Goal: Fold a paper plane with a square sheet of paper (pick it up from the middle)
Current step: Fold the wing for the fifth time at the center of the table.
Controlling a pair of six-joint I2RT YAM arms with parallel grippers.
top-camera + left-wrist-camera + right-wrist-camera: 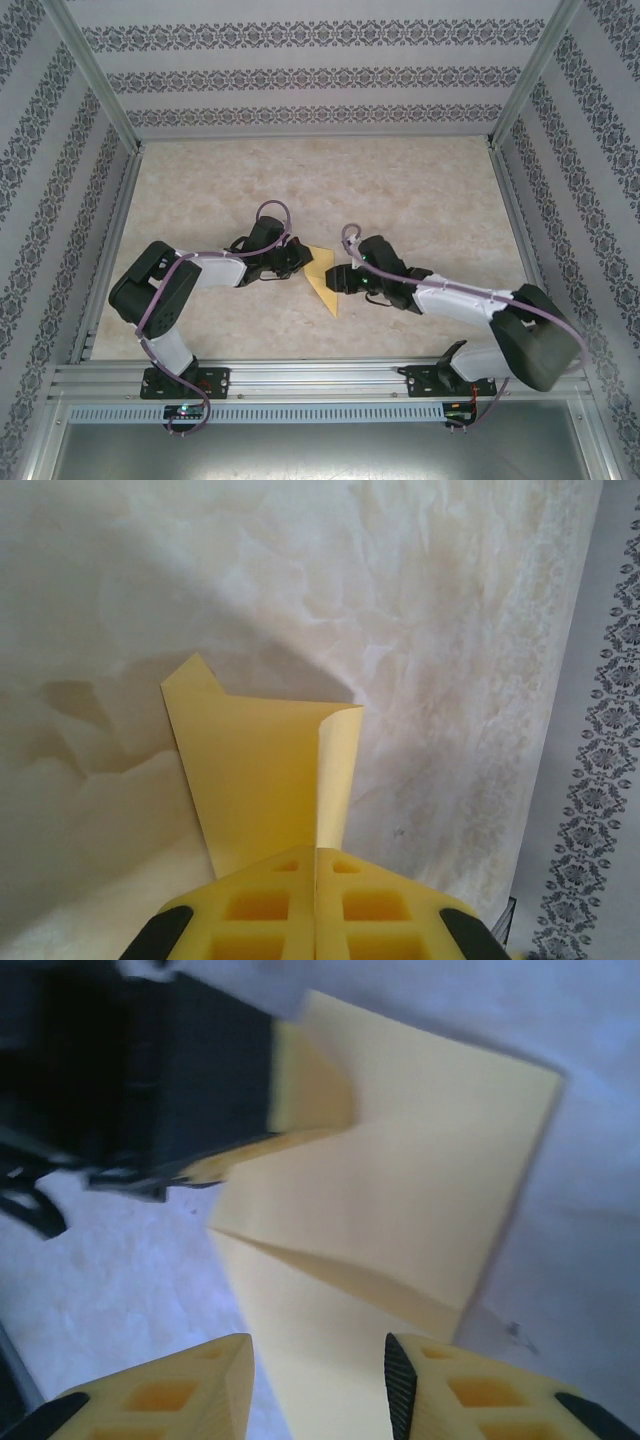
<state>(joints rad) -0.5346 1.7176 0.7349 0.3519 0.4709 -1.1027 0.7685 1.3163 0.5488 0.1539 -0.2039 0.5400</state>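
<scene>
the yellow paper (322,272) lies on the pale table (420,190) at the centre of the top view, between the two arms. it is not a flat square but a partly folded wedge, its narrow tip pointing toward the bottom of the frame. in the left wrist view the left gripper (315,858) sits at the bottom centre with its fingers pressed together. one edge of the paper runs into the seam between them, so it looks pinched there, and a flap curls upright just above the fingertips. in the right wrist view the right gripper (318,1348) is at the bottom of the frame with its fingers spread. the paper lies in the gap beyond them, untouched as far as i can tell, with a diagonal crease crossing the middle of the frame. the step in hand seems to be one of the middle folds, with the left gripper anchoring the sheet while a flap waits to be turned over. the next move probably calls for the right gripper to take or press the loose flap and flatten it along the crease. the left pinch would need to hold firm, because thin paper could slide or buckle.
</scene>
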